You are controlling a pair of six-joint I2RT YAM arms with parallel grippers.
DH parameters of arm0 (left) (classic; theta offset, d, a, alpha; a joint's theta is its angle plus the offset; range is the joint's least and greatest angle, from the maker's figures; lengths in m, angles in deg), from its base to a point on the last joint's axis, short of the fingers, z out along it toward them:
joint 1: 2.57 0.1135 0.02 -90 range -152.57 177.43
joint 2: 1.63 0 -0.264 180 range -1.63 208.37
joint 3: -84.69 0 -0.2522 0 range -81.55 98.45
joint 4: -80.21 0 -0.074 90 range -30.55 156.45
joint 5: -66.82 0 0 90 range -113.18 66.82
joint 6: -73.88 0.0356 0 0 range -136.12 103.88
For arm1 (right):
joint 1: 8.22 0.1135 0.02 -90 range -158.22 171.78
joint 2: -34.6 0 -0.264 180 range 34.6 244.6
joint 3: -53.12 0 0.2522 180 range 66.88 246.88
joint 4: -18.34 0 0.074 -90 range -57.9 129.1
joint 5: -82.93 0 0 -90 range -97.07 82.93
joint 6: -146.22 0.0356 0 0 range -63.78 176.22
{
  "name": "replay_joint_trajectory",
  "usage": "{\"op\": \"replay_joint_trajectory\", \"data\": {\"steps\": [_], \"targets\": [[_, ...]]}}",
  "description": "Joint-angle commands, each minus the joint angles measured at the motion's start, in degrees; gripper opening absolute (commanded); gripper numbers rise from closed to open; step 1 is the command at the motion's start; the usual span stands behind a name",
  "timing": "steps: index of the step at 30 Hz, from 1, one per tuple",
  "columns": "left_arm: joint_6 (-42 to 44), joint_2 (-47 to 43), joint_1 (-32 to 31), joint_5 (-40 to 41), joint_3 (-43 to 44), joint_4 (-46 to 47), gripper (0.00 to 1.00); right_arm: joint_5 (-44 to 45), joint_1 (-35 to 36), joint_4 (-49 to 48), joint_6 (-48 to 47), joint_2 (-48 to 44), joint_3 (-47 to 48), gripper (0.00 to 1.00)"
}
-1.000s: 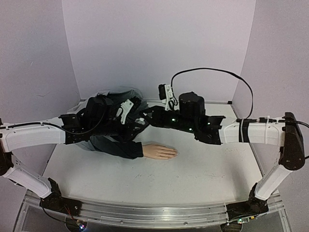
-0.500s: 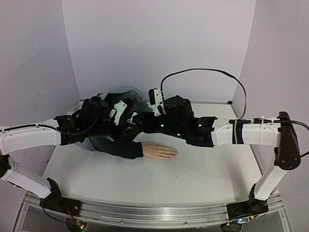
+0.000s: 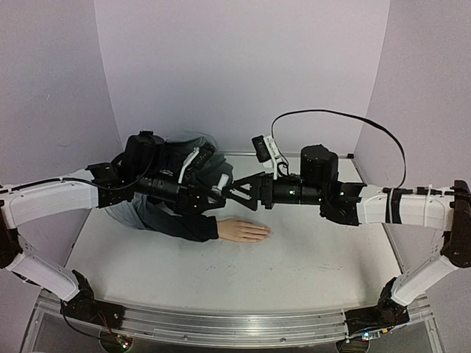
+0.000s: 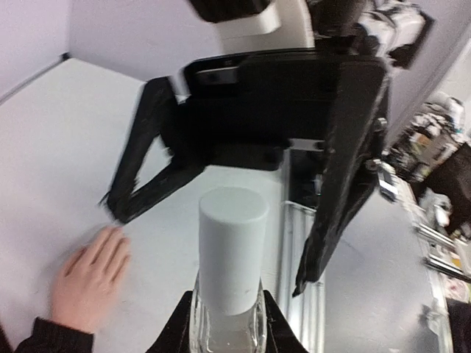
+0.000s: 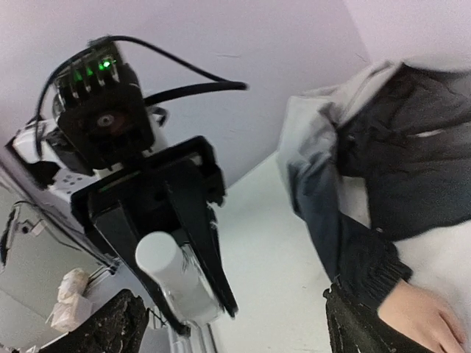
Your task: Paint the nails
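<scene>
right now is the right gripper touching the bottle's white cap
Apart. In the left wrist view the right gripper has its open fingers on either side of the white cap, with table visible in both gaps.

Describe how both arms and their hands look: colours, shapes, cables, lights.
The left arm and right arm have white tubular links with black joints. The left hand and right hand are black, each with two flat tapered fingers. A black cable loops over the right arm. Small green lights glow on the left wrist's camera block.
</scene>
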Motion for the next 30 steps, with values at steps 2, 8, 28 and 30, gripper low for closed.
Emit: {"op": "replay_joint_trajectory", "data": {"steps": [2,8,28,30], "targets": [[-3.0,3.6,-0.1,-26.8,7.2,4.3,0.0,-18.3,-0.2,-16.6,2.1,-3.9,-2.6,0.83],[-1.8,5.5,-2.1,-30.1,8.3,4.4,0.0,-20.1,-0.2,-21.6,6.3,-3.1,-2.4,0.65],[-2.4,5.2,-2.1,-25.5,7.5,4.3,0.0,-23.0,0.5,-25.2,8.5,-0.9,-1.1,0.03],[-3.0,4.3,-2.1,-18.6,6.9,4.3,0.0,-21.6,0.6,-23.1,7.5,-0.5,-0.7,0.0]]}}
